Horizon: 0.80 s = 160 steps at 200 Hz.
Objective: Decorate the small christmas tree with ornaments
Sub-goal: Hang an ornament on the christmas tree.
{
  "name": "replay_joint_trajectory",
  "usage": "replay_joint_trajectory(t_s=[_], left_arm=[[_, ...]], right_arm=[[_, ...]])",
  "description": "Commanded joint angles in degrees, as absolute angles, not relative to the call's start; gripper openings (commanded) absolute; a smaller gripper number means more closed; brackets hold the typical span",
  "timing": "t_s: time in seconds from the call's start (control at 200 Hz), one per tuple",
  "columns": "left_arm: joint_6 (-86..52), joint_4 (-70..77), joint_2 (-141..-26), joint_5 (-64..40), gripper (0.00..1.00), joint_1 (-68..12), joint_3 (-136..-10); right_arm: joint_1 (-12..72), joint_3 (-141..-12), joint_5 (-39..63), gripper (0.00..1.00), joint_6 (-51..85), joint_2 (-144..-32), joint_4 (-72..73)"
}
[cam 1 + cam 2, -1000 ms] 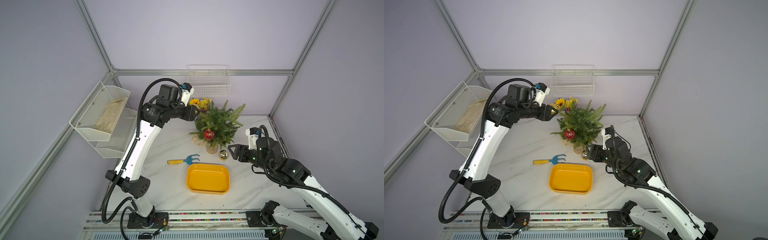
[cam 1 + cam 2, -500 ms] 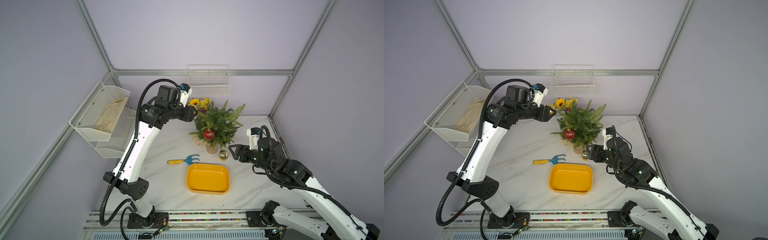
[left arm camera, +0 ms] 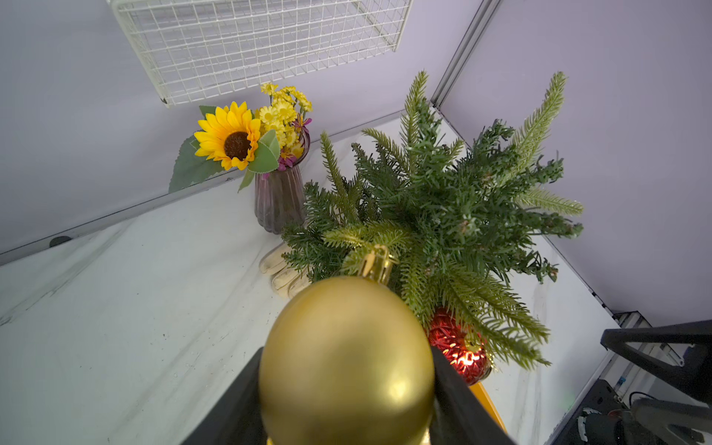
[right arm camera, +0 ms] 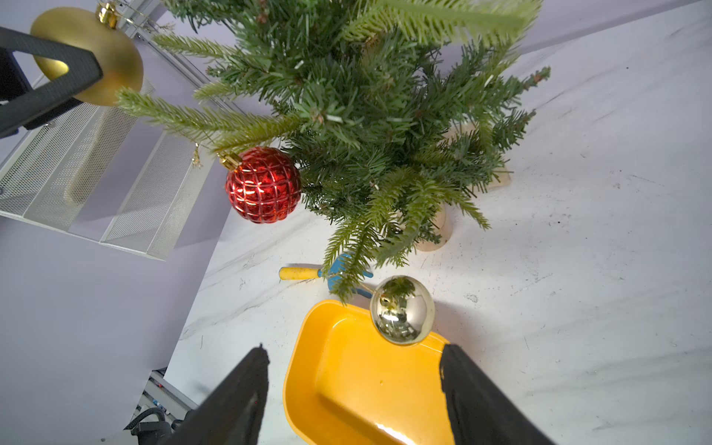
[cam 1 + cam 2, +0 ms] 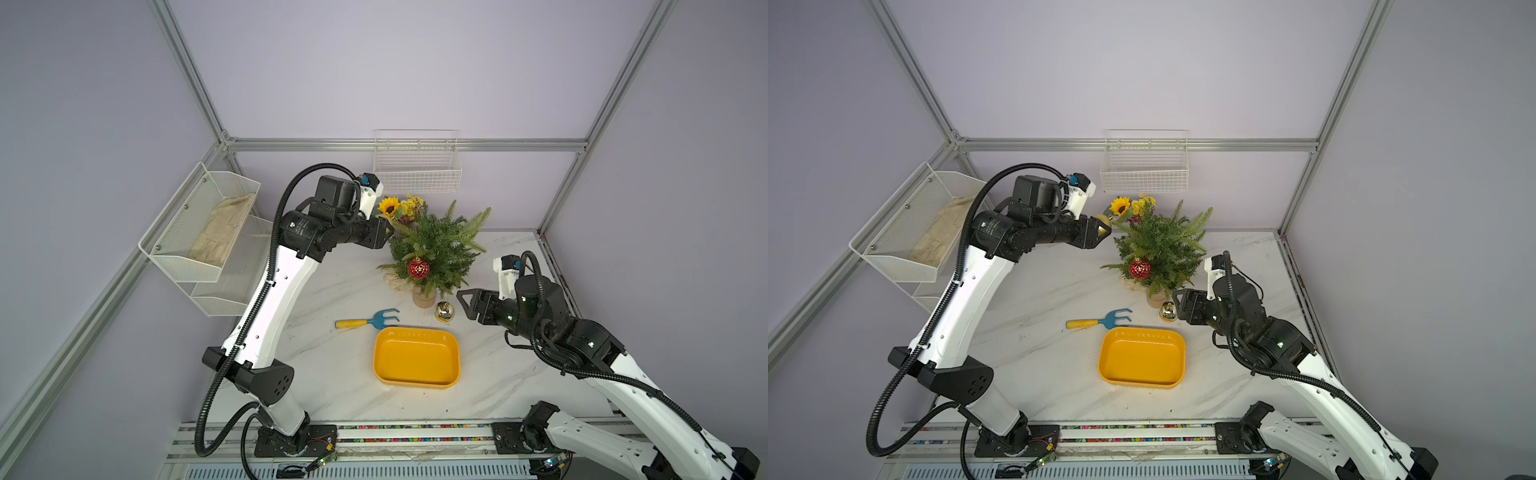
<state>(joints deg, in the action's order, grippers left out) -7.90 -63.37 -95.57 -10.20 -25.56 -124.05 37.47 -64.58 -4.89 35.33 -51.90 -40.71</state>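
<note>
Only the left arm's elbow (image 5: pixel 257 378) has swung a little toward the left edge of the marble table (image 5: pixel 332 374). Its tool has stayed by the tree's upper branches, and the right arm (image 5: pixel 582 340) has kept its place.

The left gripper (image 5: pixel 1098 232) pinches the matte gold bauble (image 3: pixel 346 366) between its black fingers (image 3: pixel 454 389), gold cap pointing at the foliage. The ball is held up in the air, just beside the upper branch tips on the side toward the table's left edge.

The small christmas tree (image 5: pixel 436 249) stands upright on its pale stump near the far edge, right of the middle. The red faceted bauble (image 5: pixel 418 268) hangs from a low branch on its near-left side. The shiny gold bauble (image 5: pixel 444 311) sits just beside the stump, between it and the yellow tray (image 5: pixel 415 330). Whether it hangs or rests on the table I cannot tell.

The right gripper (image 5: pixel 467 303) is up in the air, to the right of the shiny bauble, jaws spread with nothing between them.

A blue hand rake (image 5: pixel 370 321) lies left of the tray's far rim. The sunflower bouquet (image 3: pixel 231 138) in its vase stands behind the tree, by a pale glove (image 3: pixel 281 273).
</note>
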Motion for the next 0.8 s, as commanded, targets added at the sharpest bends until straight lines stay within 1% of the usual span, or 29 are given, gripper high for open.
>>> replay_joint_trajectory(t_s=[0.0, 0.355, 0.795], left_arm=[[-7.73, -61.19, -92.77, -9.91, 0.45, -25.31, -121.20], [-8.03, -59.83, -91.34, -9.56, 0.45, -25.31, -116.79], [-8.22, -59.24, -91.19, -8.26, 0.44, -24.99, -115.49]], right_arm=[[37.18, -64.35, -4.86, 0.73, 35.55, -51.50, -41.00], [37.18, -64.65, -4.66, 0.73, 35.42, -52.19, -40.87], [37.18, -64.42, -4.58, 0.73, 35.68, -52.03, -40.87]])
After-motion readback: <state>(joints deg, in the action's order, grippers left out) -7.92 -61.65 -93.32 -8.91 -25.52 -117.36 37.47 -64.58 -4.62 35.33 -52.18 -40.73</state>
